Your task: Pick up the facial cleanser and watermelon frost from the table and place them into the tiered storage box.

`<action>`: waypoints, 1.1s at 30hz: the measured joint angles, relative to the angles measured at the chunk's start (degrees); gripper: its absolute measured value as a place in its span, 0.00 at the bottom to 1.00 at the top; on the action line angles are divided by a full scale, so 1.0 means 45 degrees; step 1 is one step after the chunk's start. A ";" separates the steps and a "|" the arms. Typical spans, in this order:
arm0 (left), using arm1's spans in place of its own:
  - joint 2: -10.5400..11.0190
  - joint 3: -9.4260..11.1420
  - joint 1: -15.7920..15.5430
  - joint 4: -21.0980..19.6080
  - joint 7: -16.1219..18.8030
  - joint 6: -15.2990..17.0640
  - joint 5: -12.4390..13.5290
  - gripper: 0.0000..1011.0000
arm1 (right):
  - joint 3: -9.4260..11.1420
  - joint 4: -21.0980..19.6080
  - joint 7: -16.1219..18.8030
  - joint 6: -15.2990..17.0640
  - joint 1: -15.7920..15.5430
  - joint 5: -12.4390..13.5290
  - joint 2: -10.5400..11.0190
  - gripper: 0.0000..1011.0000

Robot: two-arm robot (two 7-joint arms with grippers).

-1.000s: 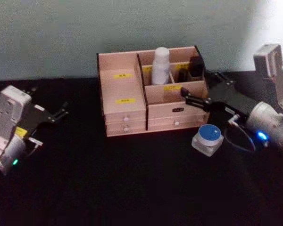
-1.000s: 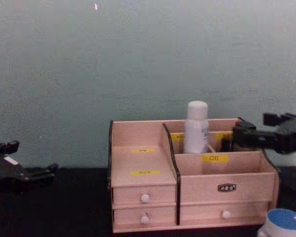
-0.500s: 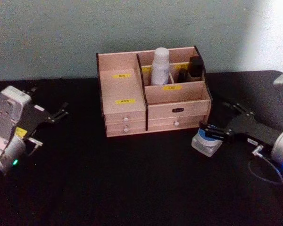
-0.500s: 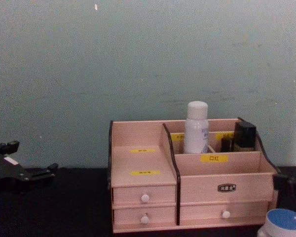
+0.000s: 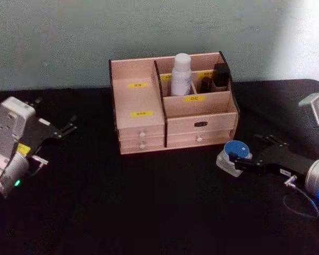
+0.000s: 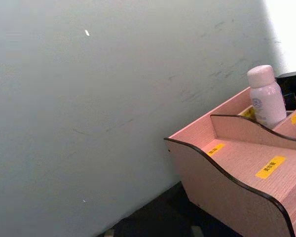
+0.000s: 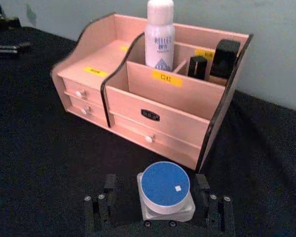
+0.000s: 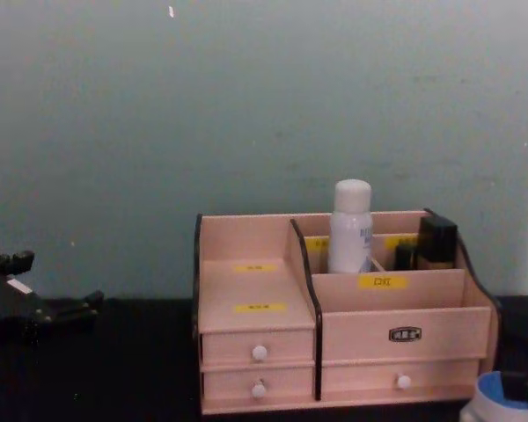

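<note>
The right gripper (image 7: 155, 191) is moving low above the black table (image 5: 149, 202). Its fingers are spread to either side of the blue-lidded jar (image 5: 235, 148), one close against it and the other with a gap. We see the jar just in front of the tiered storage box (image 5: 141, 125), at its right corner and apart from it.

In the chest view the frame edge crops the jar. The rear compartments hold a white bottle (image 5: 181, 74) and a black-capped container (image 5: 220, 74), whose lower bodies are hidden behind the dividers. We can read the yellow label on the front divider, 口红 (lipstick).

The left gripper (image 5: 53, 116) is parked at the far left with its fingers apart.
</note>
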 joint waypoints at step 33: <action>0.0000 0.0000 0.0000 0.0001 0.0000 0.0000 0.0000 0.99 | -0.0749 0.1685 -0.0224 0.0300 0.1120 -0.0209 -0.0601 0.99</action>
